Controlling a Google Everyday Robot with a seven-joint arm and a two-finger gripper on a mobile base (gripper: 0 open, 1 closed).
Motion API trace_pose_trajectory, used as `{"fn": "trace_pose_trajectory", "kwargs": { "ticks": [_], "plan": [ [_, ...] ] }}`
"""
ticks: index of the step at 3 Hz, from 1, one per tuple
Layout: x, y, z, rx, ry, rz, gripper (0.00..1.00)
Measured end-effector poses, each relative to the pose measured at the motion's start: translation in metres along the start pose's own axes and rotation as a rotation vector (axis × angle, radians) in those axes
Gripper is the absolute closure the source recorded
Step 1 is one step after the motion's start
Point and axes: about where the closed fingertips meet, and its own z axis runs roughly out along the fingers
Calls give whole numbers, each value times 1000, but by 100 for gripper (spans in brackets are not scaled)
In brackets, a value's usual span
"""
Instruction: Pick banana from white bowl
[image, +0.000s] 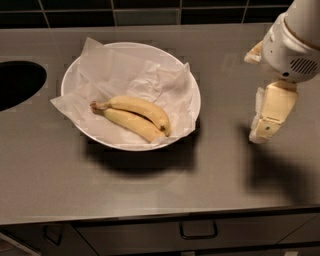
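Two bananas (135, 117), joined at the stem, lie on paper (115, 70) in the white bowl (197, 97), left of centre. Well right hangs the gripper (269, 114), carrying nothing; it is fully open. It should descend across the nearer fruit's middle, avoiding the paper.

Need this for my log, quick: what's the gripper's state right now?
Gripper: over the grey metal counter, right of the wide white paper-lined bowl. It is clear of the two yellow bananas lying in the bowl. It is fully open.
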Motion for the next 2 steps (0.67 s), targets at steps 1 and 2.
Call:
{"fn": "trace_pose_trajectory", "kwargs": {
  "ticks": [1,2],
  "plan": [
    [-39,-3,15,-49,-30,-95,0],
    [-39,-3,15,-49,-30,-95,0]
  ]
}}
